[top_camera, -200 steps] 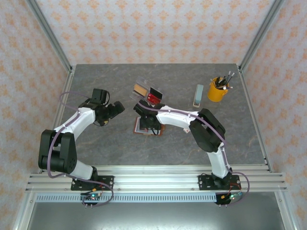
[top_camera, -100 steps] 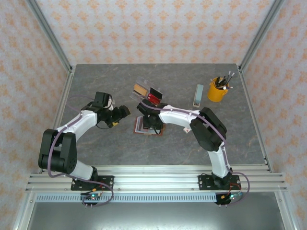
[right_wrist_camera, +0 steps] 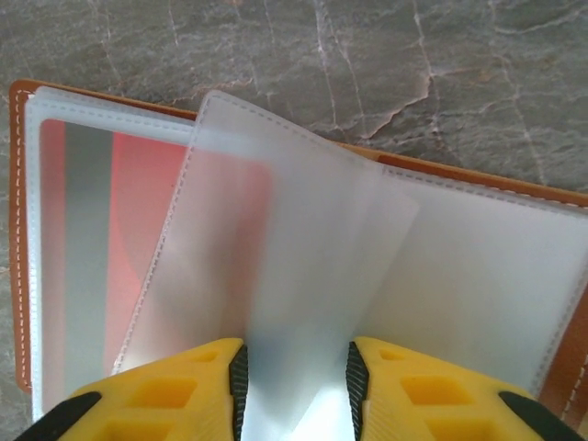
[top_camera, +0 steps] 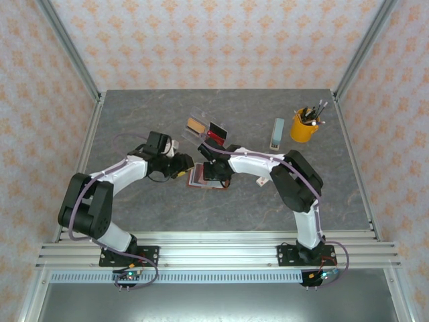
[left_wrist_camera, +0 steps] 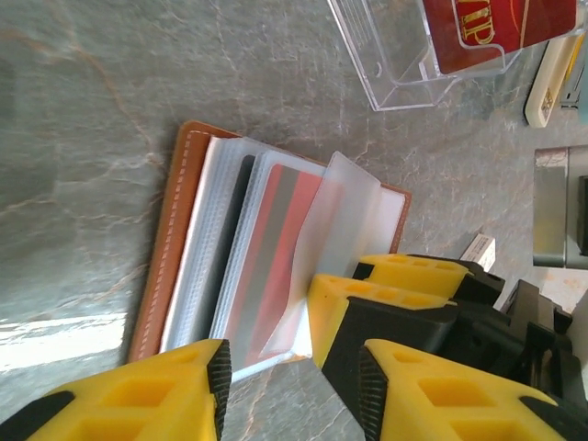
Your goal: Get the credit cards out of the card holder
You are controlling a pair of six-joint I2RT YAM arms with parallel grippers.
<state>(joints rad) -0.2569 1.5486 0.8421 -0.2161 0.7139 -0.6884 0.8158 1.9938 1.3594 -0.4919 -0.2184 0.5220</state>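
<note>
Right wrist: right pincer [right_wrist_camera: 292, 378] narrowly parted, straddling sleeve [right_wrist_camera: 303, 239] of card holder [right_wrist_camera: 15, 230].

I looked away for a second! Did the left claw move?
Yes. The left gripper slid right, farther from the table's left edge and up to the card holder, just below the clear tray.

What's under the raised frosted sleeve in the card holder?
A red card with a grey stripe; the sleeve blurs part of it. Anything beneath that card is covered.
</note>
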